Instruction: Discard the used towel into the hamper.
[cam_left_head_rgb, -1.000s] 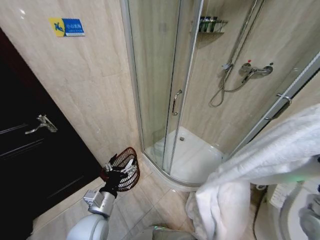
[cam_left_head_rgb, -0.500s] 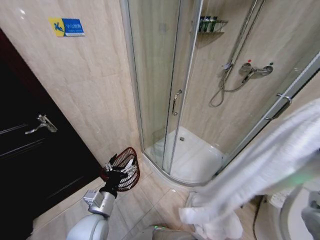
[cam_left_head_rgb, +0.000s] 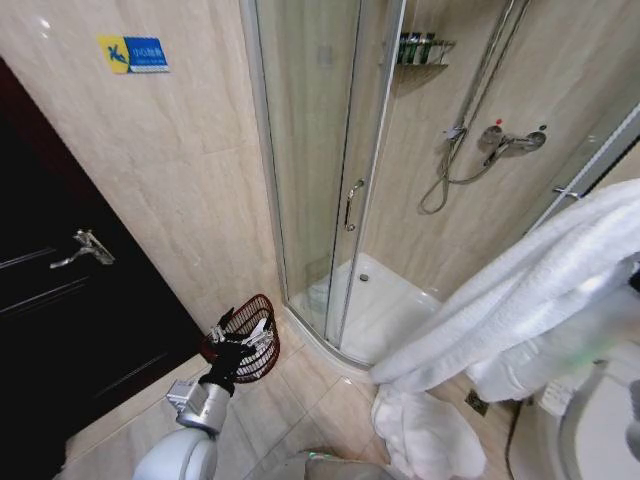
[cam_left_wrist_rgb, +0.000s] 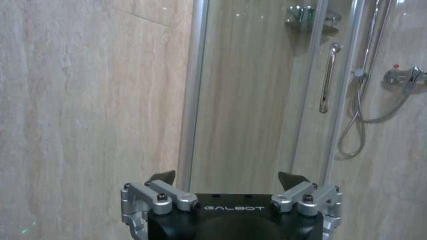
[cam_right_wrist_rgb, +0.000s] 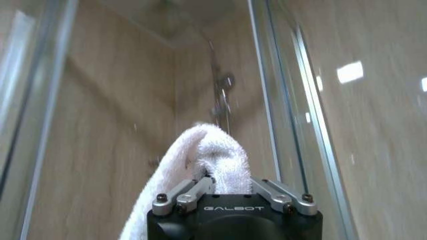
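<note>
Right gripper (cam_right_wrist_rgb: 227, 187) is clamped on the white towel (cam_left_head_rgb: 520, 290), which has swung up since a second ago, but the hamper (cam_left_head_rgb: 247, 335) sits well off by the idle, spread left gripper (cam_left_wrist_rgb: 227, 181).
</note>
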